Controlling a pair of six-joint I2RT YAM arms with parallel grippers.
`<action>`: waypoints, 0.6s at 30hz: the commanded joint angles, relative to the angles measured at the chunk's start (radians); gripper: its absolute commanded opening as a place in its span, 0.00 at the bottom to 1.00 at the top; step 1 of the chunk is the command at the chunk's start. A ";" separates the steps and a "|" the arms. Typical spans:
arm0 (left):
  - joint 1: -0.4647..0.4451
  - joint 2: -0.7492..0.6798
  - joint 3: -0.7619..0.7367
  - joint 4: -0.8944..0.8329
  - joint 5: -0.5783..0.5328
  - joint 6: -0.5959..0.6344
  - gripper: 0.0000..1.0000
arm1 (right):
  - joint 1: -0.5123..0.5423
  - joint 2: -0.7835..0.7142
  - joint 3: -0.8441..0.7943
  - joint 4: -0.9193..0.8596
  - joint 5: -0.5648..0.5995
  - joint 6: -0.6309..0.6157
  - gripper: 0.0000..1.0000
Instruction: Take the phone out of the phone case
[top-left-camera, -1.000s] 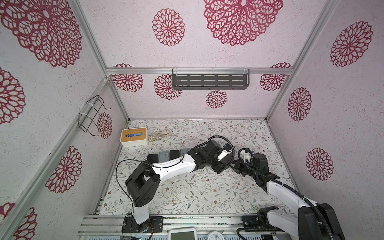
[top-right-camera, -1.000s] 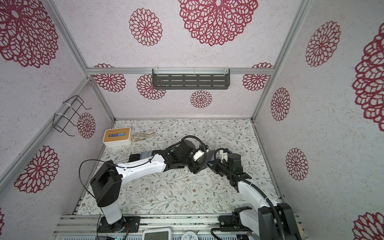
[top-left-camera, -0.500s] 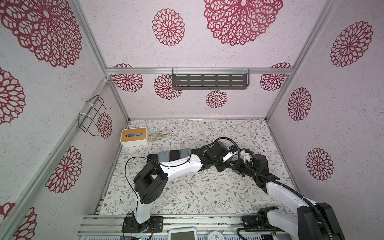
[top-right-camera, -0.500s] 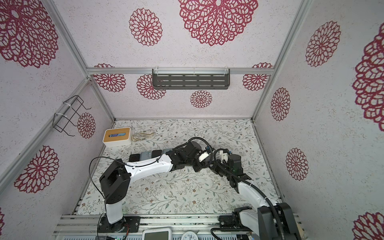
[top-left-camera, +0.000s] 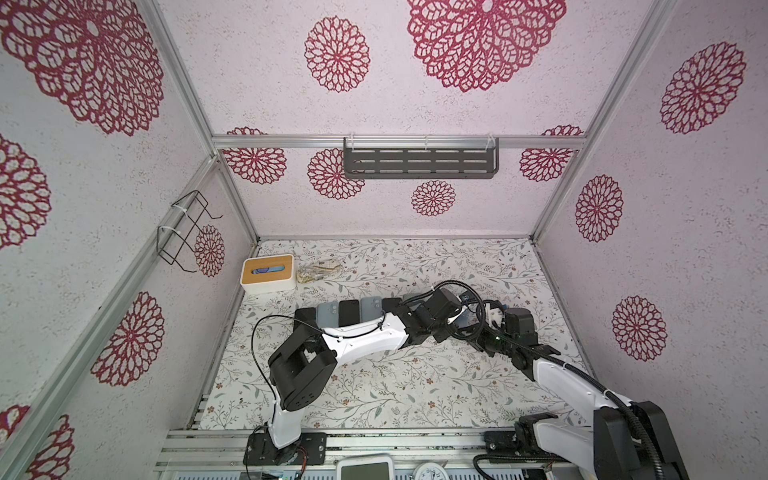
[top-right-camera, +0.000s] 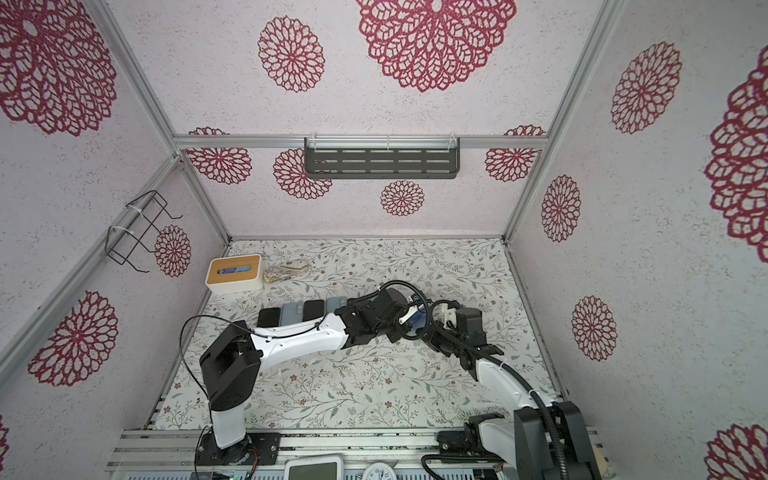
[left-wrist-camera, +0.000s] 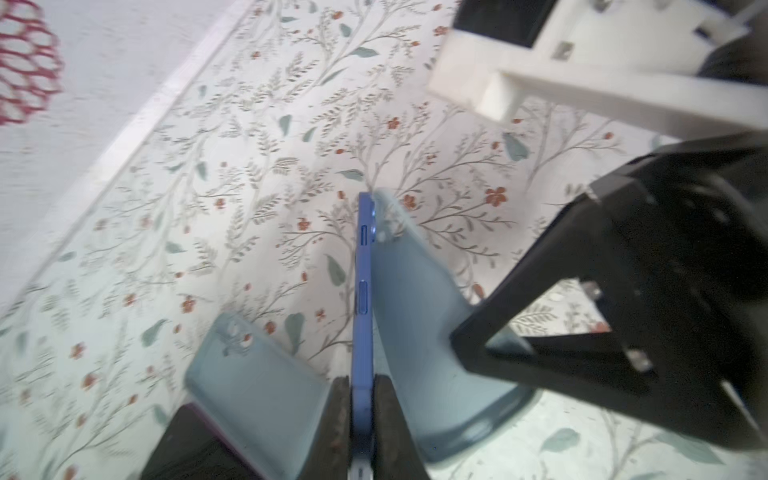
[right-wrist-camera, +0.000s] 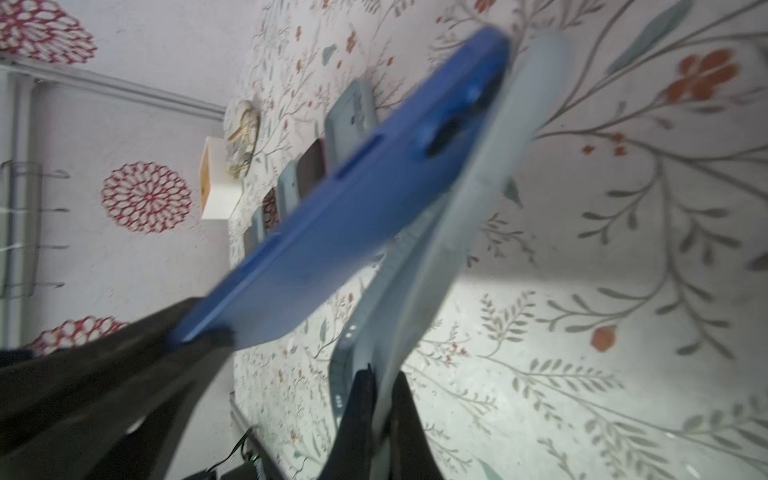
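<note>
Phone (left-wrist-camera: 363, 270) clamped in left end effector (left-wrist-camera: 362, 386); right end effector (right-wrist-camera: 382, 382) pinches case (right-wrist-camera: 465, 216).

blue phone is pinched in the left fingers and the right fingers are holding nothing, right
Not quite. The blue phone is pinched in the left fingers, but the right fingers are not empty: the right wrist view shows them shut on the edge of the pale case.
</note>
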 joint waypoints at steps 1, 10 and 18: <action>-0.010 -0.101 0.003 -0.009 -0.248 0.026 0.00 | -0.028 0.022 0.047 -0.118 0.122 -0.102 0.00; -0.054 0.137 0.186 -0.159 -0.428 0.060 0.00 | -0.077 0.111 0.204 -0.324 0.191 -0.250 0.00; -0.085 0.346 0.396 -0.286 -0.490 0.093 0.00 | -0.140 0.203 0.334 -0.442 0.082 -0.378 0.00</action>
